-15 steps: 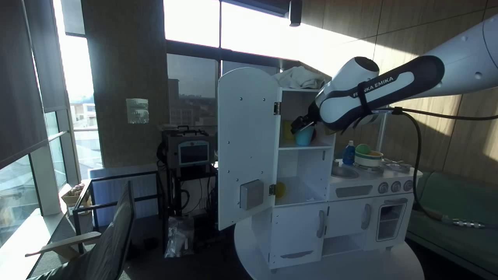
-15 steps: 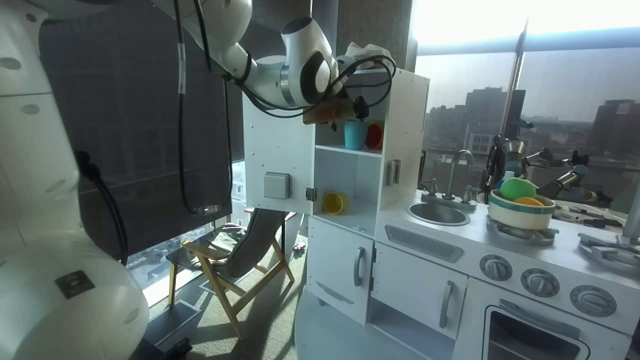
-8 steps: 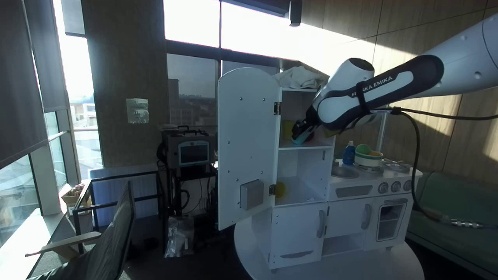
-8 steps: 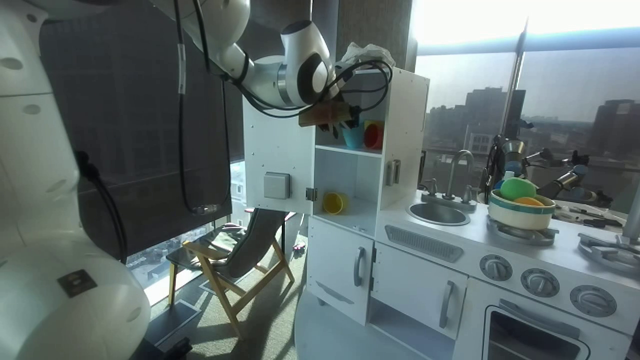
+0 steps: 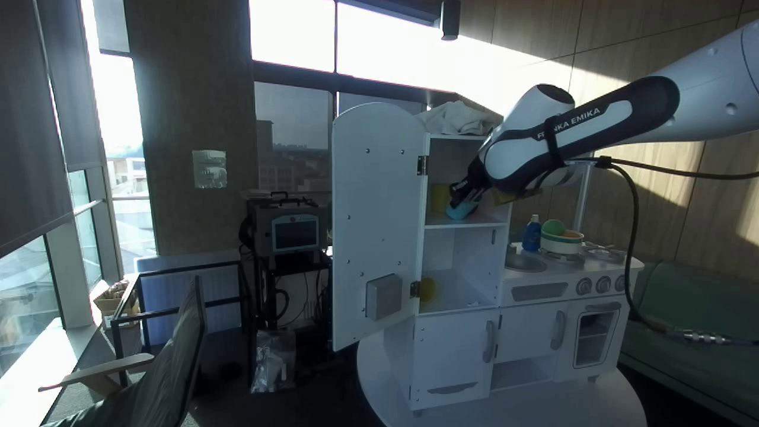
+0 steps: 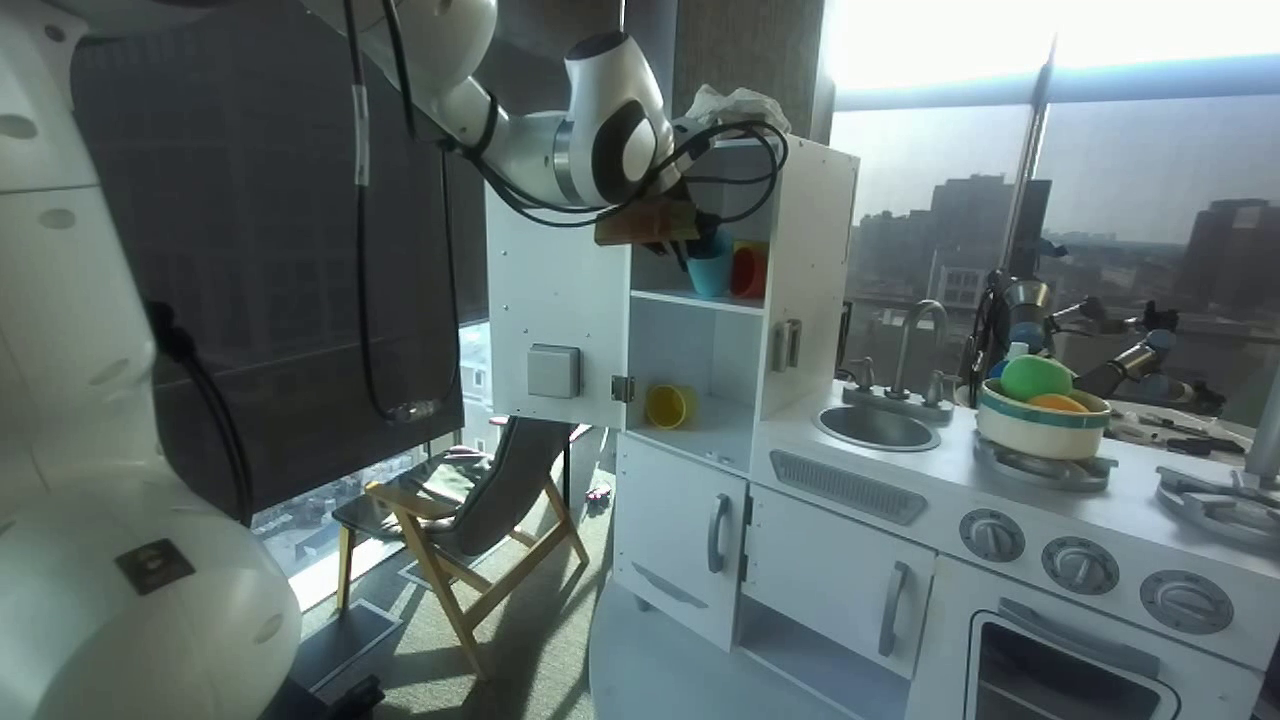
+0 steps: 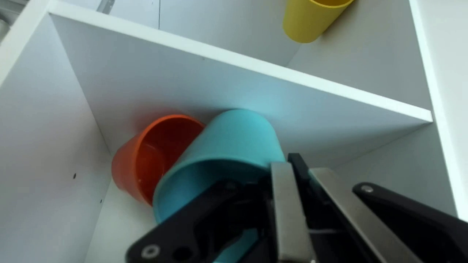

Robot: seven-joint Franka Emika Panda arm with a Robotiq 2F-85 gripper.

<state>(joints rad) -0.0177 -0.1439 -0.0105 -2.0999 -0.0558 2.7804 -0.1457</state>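
We read the gripper (image 7: 305,170) as drawn in tight, pinching the wall of the turquoise cup (image 7: 234,140) near its rim, one finger inside the mouth, one outside. Cup is tilted in the upper compartment, low over the shelf (image 7: 237,84); we can't tell whether its base touches. Red cup (image 7: 148,157) lies on its side just beside it; they overlap in the wrist view, so contact is unclear too. A single-wall pinch probably lets the cup pivot, so we'd keep the squeeze firm, pads flat on the wall, any rotation slow. Sideways drag with the base down could roll the red cup. Cabinet (image 6: 815,270) walls flank the workspace; mind linkage clearance. Yellow cup (image 7: 303,22), one level down, is well apart.
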